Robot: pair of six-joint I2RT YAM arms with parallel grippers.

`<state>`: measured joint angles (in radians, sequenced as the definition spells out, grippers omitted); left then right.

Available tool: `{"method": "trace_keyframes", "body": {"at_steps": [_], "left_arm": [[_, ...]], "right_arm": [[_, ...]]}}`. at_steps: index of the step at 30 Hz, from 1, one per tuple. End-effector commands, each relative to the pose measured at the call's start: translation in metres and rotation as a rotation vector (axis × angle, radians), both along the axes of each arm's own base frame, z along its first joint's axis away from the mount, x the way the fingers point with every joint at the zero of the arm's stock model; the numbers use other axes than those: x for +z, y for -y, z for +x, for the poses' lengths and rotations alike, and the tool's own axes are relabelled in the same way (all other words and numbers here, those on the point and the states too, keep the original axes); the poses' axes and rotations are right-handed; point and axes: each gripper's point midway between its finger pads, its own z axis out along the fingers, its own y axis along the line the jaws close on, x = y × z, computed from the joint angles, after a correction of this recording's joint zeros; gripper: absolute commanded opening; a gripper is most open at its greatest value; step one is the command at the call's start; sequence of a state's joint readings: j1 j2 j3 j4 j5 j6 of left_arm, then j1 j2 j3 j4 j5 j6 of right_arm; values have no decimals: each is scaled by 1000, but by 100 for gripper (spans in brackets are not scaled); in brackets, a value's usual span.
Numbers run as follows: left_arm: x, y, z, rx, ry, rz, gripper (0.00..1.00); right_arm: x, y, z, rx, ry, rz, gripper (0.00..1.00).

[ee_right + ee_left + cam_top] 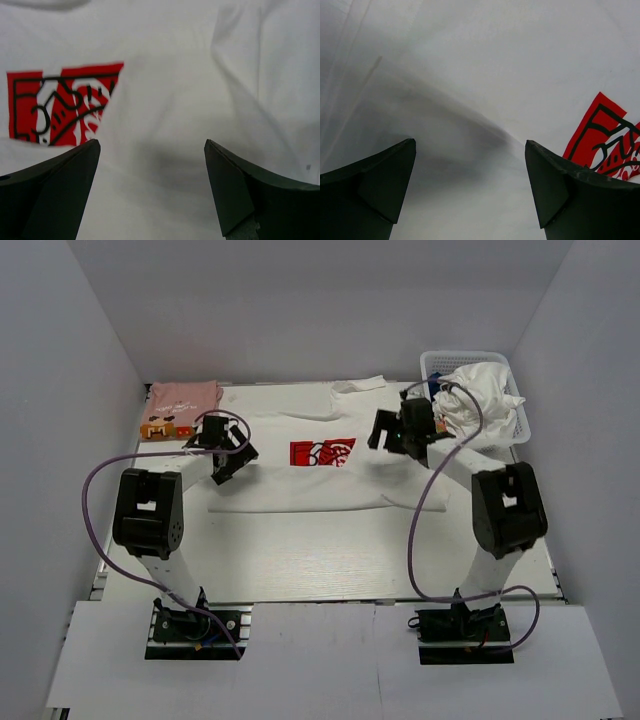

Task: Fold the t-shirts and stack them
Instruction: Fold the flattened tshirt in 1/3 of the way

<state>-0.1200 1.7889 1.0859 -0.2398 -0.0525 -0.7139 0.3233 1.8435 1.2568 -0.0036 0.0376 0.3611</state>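
Note:
A white t-shirt point(300, 485) with a red square print point(322, 452) lies spread flat across the middle of the table. A folded pink t-shirt point(183, 398) with a small orange-brown print lies at the back left corner. My left gripper point(236, 454) hovers over the white shirt's left side, open and holding nothing. The left wrist view shows plain white fabric point(495, 65) between the wide-apart fingers point(470, 145), with the red print point(607, 135) at the right. My right gripper point(382, 432) hangs open over the shirt's right side. In its wrist view point(151, 142) the cloth point(170, 100) is below and the print point(60, 105) at the left.
A white mesh basket point(440, 362) stands at the back right with crumpled white cloth point(485, 400) in it, close behind the right arm. White walls enclose the table on three sides. Purple cables loop off both arms.

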Motion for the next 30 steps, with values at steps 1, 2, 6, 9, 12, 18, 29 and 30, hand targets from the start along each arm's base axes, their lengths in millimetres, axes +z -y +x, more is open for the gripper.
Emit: {"method": "trace_keyframes", "body": {"at_steps": [1,2,6,9,12,18,29,30], "left_arm": [[2,5,-11,-30,10,-17,100],[2,4,-15,-30,6,-17,100],[-21,3,-43,-28,-62,-22,100],[-33,1,-58,-18,-111,-23,100],[-44,-3,-79,-2,-196,-10,100],[-55,-18,-140,64,-340,33,100],[-12,-31,-187,113,-215,31,100],[-1,-32,-180,119,-175,33,100]], "right_arm": [[-13,6,-46,-7,-80,50,90],[-38,15,-75,-11,-146,31,90],[-71,42,-120,-92,-228,9,90],[-94,60,-148,-160,-329,-7,90],[-109,70,-180,-176,-465,-2,90],[-87,72,-243,-164,-466,98,90],[-62,82,-295,-136,-424,88,90],[-50,78,-285,-115,-381,91,90]]}}
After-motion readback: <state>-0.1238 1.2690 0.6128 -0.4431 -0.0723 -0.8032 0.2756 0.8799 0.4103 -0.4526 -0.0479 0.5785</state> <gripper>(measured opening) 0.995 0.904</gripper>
